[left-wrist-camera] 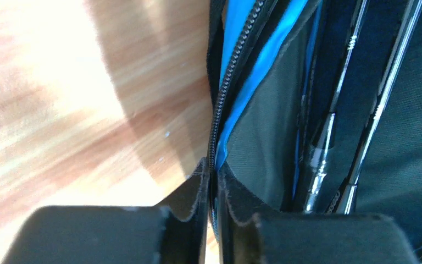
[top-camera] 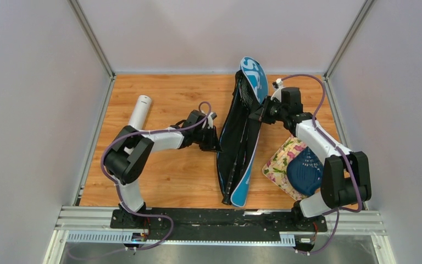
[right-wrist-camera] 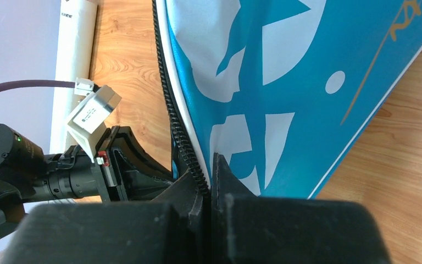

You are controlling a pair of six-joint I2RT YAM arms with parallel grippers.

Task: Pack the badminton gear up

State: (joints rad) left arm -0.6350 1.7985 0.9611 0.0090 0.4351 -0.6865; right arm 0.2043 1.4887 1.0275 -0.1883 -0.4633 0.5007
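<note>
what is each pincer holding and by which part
Both hold the blue cover by its zipper edge: the left pincer on the opening's left rim, the right pincer on the printed flap's rim.

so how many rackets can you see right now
2. Both lie inside the open blue cover, shafts side by side: one racket nearer the zipper, the other racket beyond it. More could be hidden under the fabric.
</note>
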